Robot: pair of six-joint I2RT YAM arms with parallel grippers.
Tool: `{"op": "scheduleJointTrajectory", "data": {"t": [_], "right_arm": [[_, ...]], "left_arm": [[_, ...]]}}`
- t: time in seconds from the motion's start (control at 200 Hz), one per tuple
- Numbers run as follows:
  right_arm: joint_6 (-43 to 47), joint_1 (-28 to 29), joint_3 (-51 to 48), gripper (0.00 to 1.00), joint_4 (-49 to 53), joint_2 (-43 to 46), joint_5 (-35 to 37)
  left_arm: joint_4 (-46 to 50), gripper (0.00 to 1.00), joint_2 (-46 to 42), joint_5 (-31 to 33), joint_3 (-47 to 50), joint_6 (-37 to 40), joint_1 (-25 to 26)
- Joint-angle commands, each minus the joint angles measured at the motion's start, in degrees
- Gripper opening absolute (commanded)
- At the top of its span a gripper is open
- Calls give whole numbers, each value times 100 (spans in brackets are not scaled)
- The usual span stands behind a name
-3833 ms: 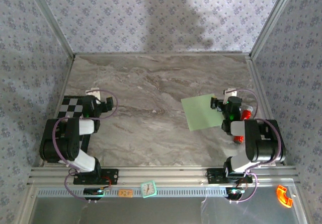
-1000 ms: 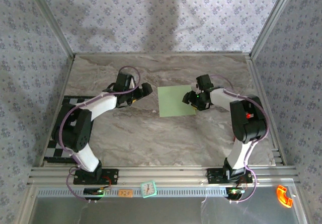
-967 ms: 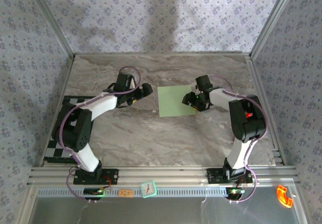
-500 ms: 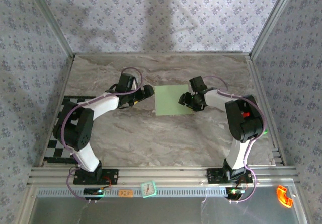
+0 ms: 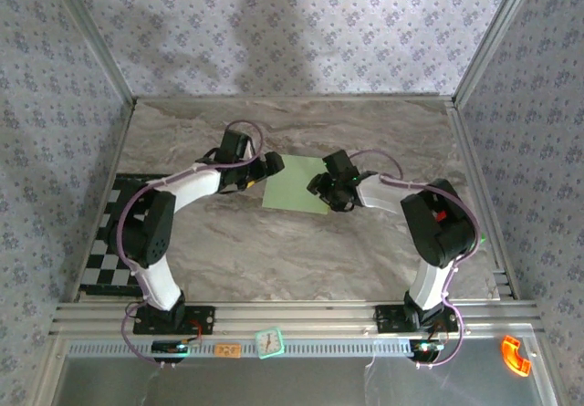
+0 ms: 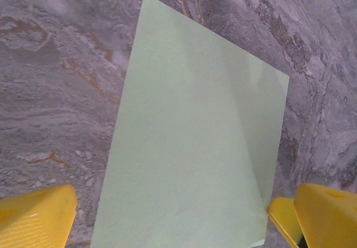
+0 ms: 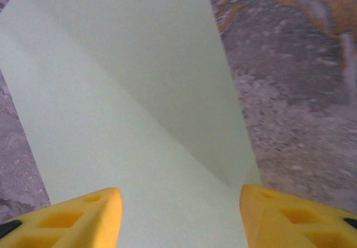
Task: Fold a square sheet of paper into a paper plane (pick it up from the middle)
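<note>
A robotics lab test cell: wallpapered panels (image 5: 292,32) in aluminium framing (image 5: 301,315) around a marble-look tabletop (image 5: 292,251) with a checkerboard mat (image 5: 103,262).

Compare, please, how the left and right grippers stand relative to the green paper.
The left gripper sits at the left edge of the square sheet of paper, jaws straddling it; the right gripper is over the sheet's right part, fingers overlapping it. The left gripper's jaws stand wider than the right gripper's. Both are open, with yellow fingers.

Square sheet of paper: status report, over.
Left claw open, left edge of the square sheet of paper. Right claw open over its right edge. Sheet flat on table, faint diagonal shadow. Nothing blocking.
</note>
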State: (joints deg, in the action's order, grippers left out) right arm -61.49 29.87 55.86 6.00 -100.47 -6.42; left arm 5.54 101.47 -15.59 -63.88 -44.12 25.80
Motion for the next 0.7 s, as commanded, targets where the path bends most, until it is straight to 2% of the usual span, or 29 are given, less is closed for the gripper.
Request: {"op": "scheduleJointTrajectory", "data": {"t": [0.0,0.09,0.25,0.345,0.515,0.699], "right_arm": [[334,-225,-182,64,45,579,-79],[810,-538,-408,70,105,968,-107],[1703,-1273,-849,90,235,1610,-273],[2288,-1694,-978,99,456,1920,-386],[3020,-2467,-989,99,814,2079,-774],[2933,-2818,-1081,98,659,2036,-961]], "left_arm": [[562,100,121,145,-472,154,161],[991,100,250,426,-797,315,353],[1841,100,699,745,-1581,521,700],[2359,100,1013,954,-2075,689,909],[2990,100,1638,1045,-2903,837,1237],[3408,97,2247,930,-3634,818,1482]]}}
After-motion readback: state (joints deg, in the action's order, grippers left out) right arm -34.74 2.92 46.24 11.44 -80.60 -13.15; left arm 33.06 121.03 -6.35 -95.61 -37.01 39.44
